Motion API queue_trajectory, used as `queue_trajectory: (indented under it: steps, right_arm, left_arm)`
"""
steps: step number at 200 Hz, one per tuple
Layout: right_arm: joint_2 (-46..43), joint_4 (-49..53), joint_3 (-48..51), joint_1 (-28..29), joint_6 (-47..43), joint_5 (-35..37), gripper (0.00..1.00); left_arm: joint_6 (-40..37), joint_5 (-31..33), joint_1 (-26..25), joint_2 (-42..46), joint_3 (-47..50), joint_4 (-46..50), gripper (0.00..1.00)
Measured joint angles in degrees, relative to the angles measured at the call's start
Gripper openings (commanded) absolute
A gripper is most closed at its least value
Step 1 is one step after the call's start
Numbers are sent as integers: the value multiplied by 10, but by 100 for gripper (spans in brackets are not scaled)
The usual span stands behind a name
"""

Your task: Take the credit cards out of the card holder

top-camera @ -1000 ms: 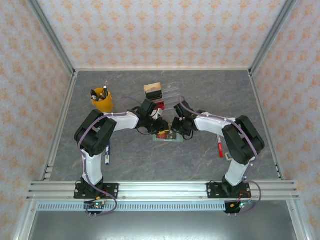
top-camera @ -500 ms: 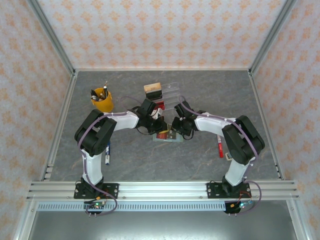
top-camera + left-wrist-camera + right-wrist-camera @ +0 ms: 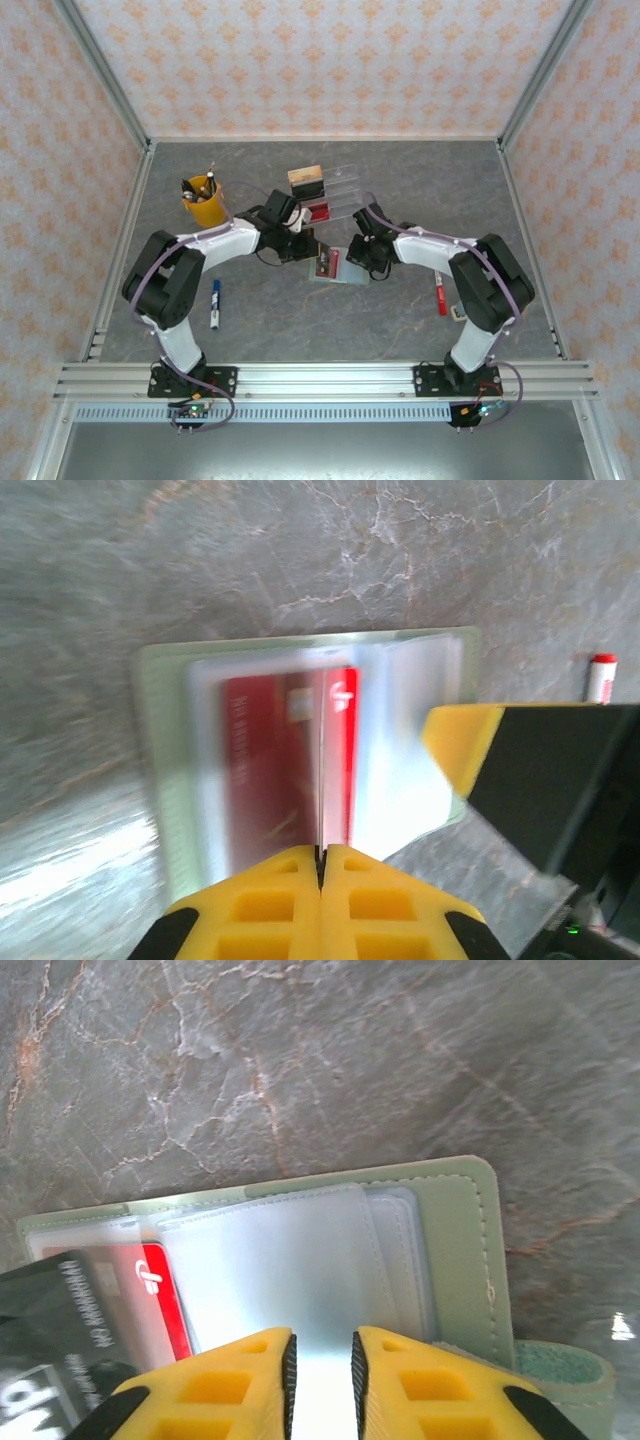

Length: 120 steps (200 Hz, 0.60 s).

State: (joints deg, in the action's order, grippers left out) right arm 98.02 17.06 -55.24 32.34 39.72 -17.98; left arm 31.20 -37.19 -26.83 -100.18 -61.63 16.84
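Sage-green holder [image 3: 345, 276] lies open like a book on the grey desk [image 3: 430, 180], about midway between the two arms and a little nearer than the clear tray [image 3: 340, 186]. In the left wrist view its green rim [image 3: 155, 780] frames clear sleeves, and a red card [image 3: 270, 770] sits in a sleeve on the left half. The left fingers [image 3: 270, 895] are closed tight, tip against tip, above that red card, and a thin edge runs up from between them. The right wrist view shows this as a black card [image 3: 60, 1325] with white lettering, held tilted above the left part of the holder and partly covering the red card [image 3: 165, 1295]. The right fingers [image 3: 240, 1370] stand a narrow slit apart, tips down on the clear sleeves at the right half of the holder [image 3: 465, 1250]; whether they pinch a sleeve I cannot tell. From the left wrist, one right finger [image 3: 470, 745] touches the holder's right edge. A yellow cup [image 3: 204, 203] of pens stands at the far left, a blue marker [image 3: 214, 303] lies by the left arm, and a red marker [image 3: 440, 297] by the right arm
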Motion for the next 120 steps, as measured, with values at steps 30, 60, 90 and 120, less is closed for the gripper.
queue_trajectory:
  steps: [30, 60, 90, 120]
  right_arm:
    - [-56, 0, 7, -4, -16, 2, 37]
    - [-125, 5, 2, -6, -27, 16, 53]
    - [-142, 20, -11, -18, -35, 36, 79]
    - [-142, 31, -11, -24, -47, 56, 95]
  left_arm:
    - [-66, 56, 0, 56, -16, 78, 0]
    - [-127, 133, 0, 111, -49, 131, 0]
    - [-187, 199, 0, 151, -82, 157, 0]
    - [-254, 238, 0, 158, -120, 156, 0]
